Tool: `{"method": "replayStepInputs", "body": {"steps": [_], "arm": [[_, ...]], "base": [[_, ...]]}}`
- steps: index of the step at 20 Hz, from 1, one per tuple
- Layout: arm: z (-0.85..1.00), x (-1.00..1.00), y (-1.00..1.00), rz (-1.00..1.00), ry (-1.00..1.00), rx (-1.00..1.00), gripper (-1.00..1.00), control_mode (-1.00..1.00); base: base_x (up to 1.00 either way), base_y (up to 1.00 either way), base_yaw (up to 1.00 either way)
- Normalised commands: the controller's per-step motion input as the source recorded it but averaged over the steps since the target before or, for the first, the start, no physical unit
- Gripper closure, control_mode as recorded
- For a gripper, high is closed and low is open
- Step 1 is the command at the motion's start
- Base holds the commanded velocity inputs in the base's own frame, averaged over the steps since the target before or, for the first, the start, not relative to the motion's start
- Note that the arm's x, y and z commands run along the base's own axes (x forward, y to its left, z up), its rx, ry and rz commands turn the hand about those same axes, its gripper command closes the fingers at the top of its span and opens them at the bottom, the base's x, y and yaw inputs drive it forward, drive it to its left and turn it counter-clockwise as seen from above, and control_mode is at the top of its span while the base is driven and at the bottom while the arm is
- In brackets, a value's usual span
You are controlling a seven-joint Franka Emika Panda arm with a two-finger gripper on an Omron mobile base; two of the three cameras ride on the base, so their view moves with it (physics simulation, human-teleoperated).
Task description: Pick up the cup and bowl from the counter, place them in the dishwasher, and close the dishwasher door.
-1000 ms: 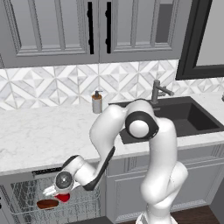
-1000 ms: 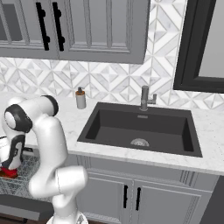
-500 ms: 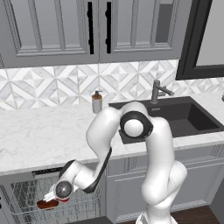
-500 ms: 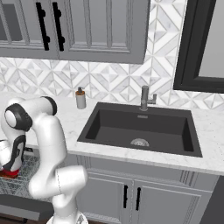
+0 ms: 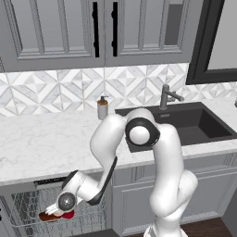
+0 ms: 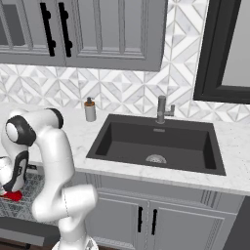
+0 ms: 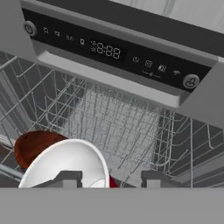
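Note:
The dishwasher's wire rack (image 5: 25, 203) stands pulled out under the counter (image 5: 41, 143). In it the reddish-brown bowl (image 5: 46, 217) lies next to the red cup (image 5: 68, 215). My gripper (image 5: 52, 213) is down in the rack right over them. In the hand view the cup (image 7: 65, 164) shows its white inside beside the bowl (image 7: 33, 144). The gripper (image 7: 111, 177) is open, one fingertip (image 7: 70, 177) within the cup's rim and the other outside it. The dark control strip (image 7: 113, 52) runs above. From the right, the cup (image 6: 12, 196) shows red under the gripper (image 6: 5, 188).
A grey soap dispenser (image 5: 102, 108) stands at the back of the counter. The black sink (image 5: 185, 127) and faucet (image 5: 166, 96) lie to the right. The dishwasher door (image 6: 22, 233) hangs open, low at the left. Grey cabinet doors (image 5: 134, 199) flank the rack.
The jaws have parted and let go of the cup, which now rests in the rack beside the bowl. The hand has sunk slightly lower.

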Motion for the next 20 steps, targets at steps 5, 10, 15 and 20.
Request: {"method": "replayStepInputs", "body": {"steps": [5,10,15,20], "arm": [[0.00,0.28,-0.07,0.00,0.01,0.00,-1.00,-1.00],[-0.28,0.65,-0.23,-0.03,0.10,0.01,-1.00,-1.00],[-0.20,0.60,0.09,-0.14,0.02,-0.01,-1.00,-1.00],[0.62,-0.11,0.40,-0.06,0.01,-0.21,-1.00,-1.00]], "base": [[0.00,0.00,0.00],[0.00,0.00,0.00],[0.00,0.00,0.00],[0.00,0.00,0.00]]}}
